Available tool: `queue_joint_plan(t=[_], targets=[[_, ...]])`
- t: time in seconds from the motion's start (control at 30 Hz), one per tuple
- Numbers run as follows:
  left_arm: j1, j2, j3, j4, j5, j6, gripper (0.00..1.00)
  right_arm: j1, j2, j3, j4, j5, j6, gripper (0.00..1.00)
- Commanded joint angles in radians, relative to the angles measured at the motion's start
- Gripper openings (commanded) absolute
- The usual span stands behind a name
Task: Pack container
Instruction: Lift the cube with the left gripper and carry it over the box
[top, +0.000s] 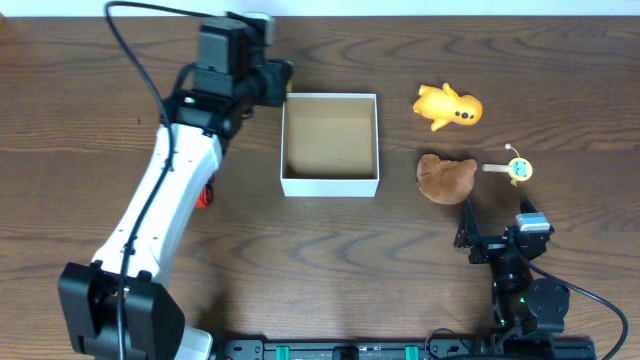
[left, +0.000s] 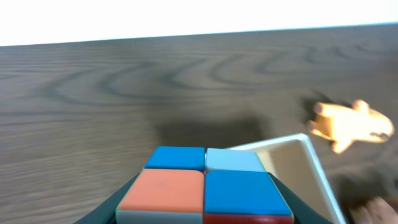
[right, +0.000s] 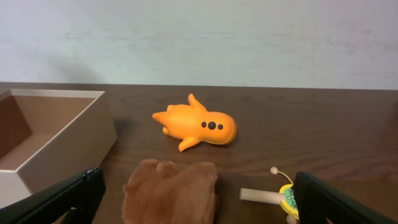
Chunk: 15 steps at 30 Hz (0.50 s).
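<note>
The left arm reaches from its base at the near-left corner of the worktop (top: 400, 260) diagonally to the far side; its wrist bends toward the right, bringing the left hand (top: 276, 85) just beside the far-left corner of the container (top: 330, 185); that hand is closed around a coloured cube (left: 205, 186) with blue, pale blue and orange tiles on top, its dark fingers (left: 124, 202) pressed to the cube's two sides; in the left wrist view the cube sits above the worktop with the container's corner just to its right.

The container stands open near the middle of the worktop, its brown inside showing.

The right arm is folded low at the near-right edge; the right hand (right: 202, 198) points away from its base, spread wide and holding nothing; a brown plush toy (right: 171, 190) lies just ahead of it, between the lines of its fingers; an orange toy (right: 196, 124) lies farther back, and a small yellow toy with a wooden handle (right: 277, 198) lies right of the plush.
</note>
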Motion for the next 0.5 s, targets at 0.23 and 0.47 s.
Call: queue_joint_plan(t=[0.23,0.47], targets=[[-0.115,0.031,-0.001,-0.034,0.01,-0.009,0.41,-0.008,-0.006,-0.002,-0.002,-0.004,-0.012,0.99],[-0.116,0.134,-0.001,-0.036,0.01,-0.009,0.41,-0.008,-0.006,-0.002,-0.002,-0.004,-0.012,0.99]])
